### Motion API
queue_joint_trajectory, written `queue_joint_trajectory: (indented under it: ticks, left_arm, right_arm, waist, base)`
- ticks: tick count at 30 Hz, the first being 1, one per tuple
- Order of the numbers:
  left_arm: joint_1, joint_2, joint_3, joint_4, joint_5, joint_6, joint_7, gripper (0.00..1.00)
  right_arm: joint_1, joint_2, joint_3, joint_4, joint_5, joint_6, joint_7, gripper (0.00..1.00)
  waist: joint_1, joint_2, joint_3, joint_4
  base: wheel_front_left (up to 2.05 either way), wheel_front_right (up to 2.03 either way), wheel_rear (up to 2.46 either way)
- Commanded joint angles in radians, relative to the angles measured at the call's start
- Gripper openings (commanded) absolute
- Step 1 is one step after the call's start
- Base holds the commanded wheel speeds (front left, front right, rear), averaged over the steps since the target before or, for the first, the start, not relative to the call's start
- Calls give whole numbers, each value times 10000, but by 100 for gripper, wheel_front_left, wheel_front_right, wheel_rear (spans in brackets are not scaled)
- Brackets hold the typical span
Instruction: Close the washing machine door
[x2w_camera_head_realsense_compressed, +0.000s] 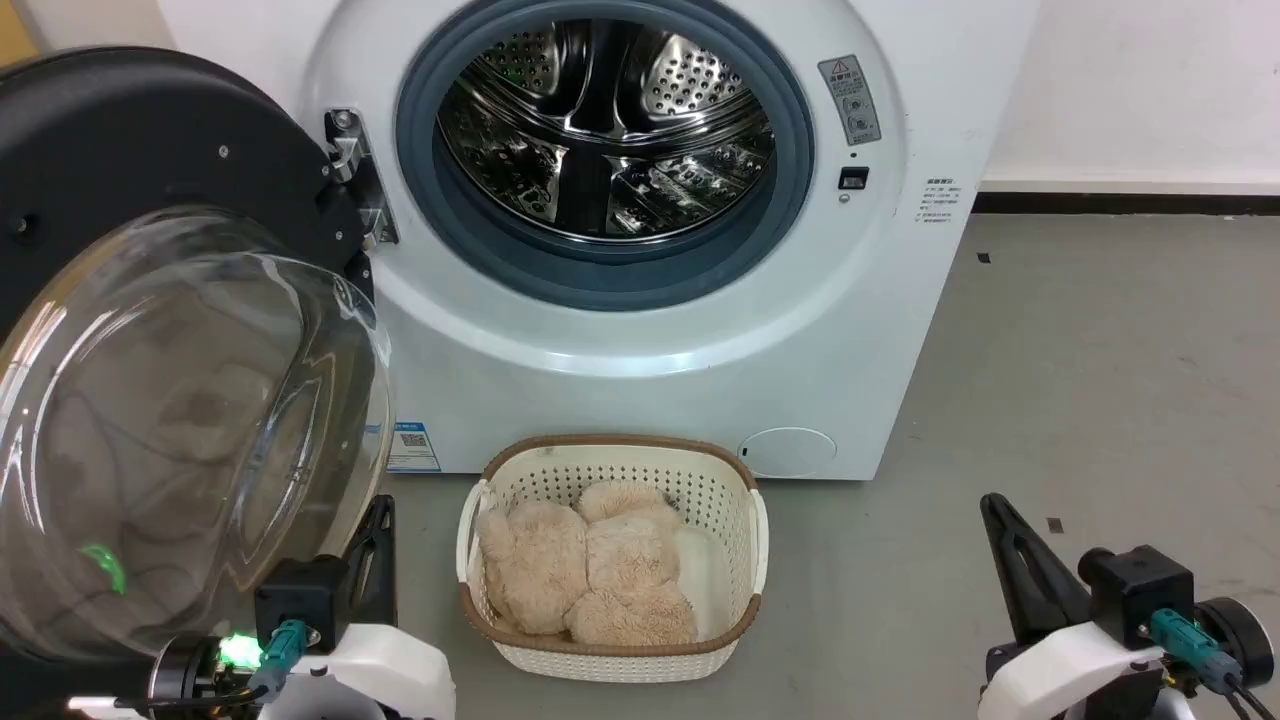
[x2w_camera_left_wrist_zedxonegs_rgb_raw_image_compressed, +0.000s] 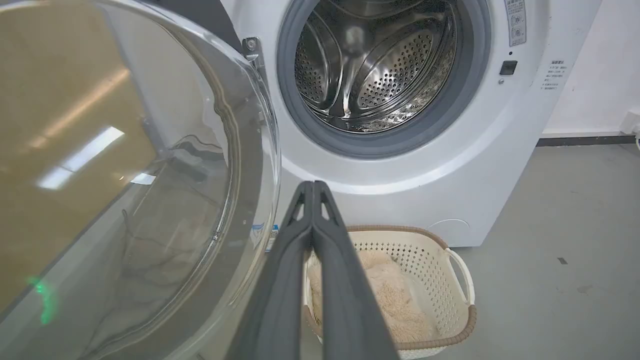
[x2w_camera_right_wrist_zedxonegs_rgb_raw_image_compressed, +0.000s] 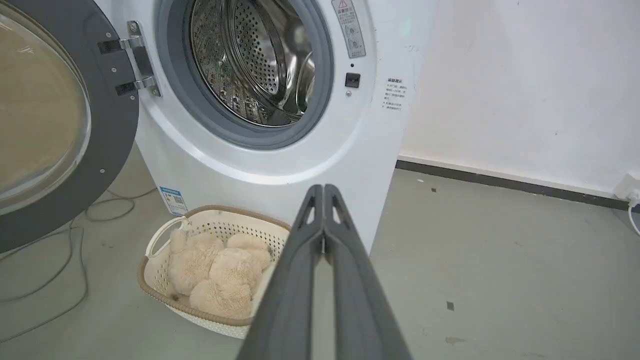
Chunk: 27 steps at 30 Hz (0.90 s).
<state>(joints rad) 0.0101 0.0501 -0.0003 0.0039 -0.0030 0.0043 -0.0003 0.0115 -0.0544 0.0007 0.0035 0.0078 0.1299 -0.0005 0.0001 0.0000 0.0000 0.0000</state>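
The white washing machine (x2w_camera_head_realsense_compressed: 640, 330) stands ahead with its steel drum (x2w_camera_head_realsense_compressed: 605, 130) bare inside the grey gasket. Its door (x2w_camera_head_realsense_compressed: 190, 400), a black rim around a bulging clear glass bowl, hangs swung wide open on the metal hinge (x2w_camera_head_realsense_compressed: 355, 175) at the left. That door (x2w_camera_left_wrist_zedxonegs_rgb_raw_image_compressed: 125, 190) fills the left half of the left wrist view and sits at the left edge in the right wrist view (x2w_camera_right_wrist_zedxonegs_rgb_raw_image_compressed: 45, 120). My left gripper (x2w_camera_head_realsense_compressed: 378, 510) is shut and empty, low beside the glass bowl's lower right edge. At the lower right my right gripper (x2w_camera_head_realsense_compressed: 992, 503) is shut and empty, well clear of the machine.
A cream perforated basket (x2w_camera_head_realsense_compressed: 612, 470) holding a beige plush toy (x2w_camera_head_realsense_compressed: 585, 575) sits on the grey floor right in front of the machine. Loose cables (x2w_camera_right_wrist_zedxonegs_rgb_raw_image_compressed: 60, 260) lie on the floor under the open door. A white wall (x2w_camera_right_wrist_zedxonegs_rgb_raw_image_compressed: 525, 90) runs to the right.
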Motion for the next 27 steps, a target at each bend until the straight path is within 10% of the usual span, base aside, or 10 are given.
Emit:
queue_joint_trajectory:
  ticks: [1,23,24,25,26,27]
  left_arm:
    - [-101,1,3,-39,30,-43,3,0]
    - [-101,1,3,-39,30,-43,3,0]
    - [0,0,-2,0,0,3,-2,100]
    - [1,0,-5,6,0,14,-5,100]
    - [1,0,-4,11,0,16,-5,0]
    - [0,0,-10,13,-1,21,-12,100]
  right_arm:
    - [-115,42,-7,-35,-78,8,5,0]
    - [-115,42,-7,-35,-78,8,5,0]
    - [0,0,-1,0,-1,0,-3,100]
    - [2,0,-4,2,3,0,-5,100]
    - [3,0,0,6,3,0,-5,0]
    - [2,0,-7,6,5,0,-12,100]
  waist:
    - [-1,0,0,0]
    - [-1,0,0,0]
    - [0,0,1,0]
    - [-1,0,1,0]
    - [-1,0,2,-1]
    - [0,0,3,-1]
  base:
    - [0,0,0]
    - [0,0,0]
    - [0,0,0]
    - [0,0,0]
    - [0,0,0]
    - [0,0,0]
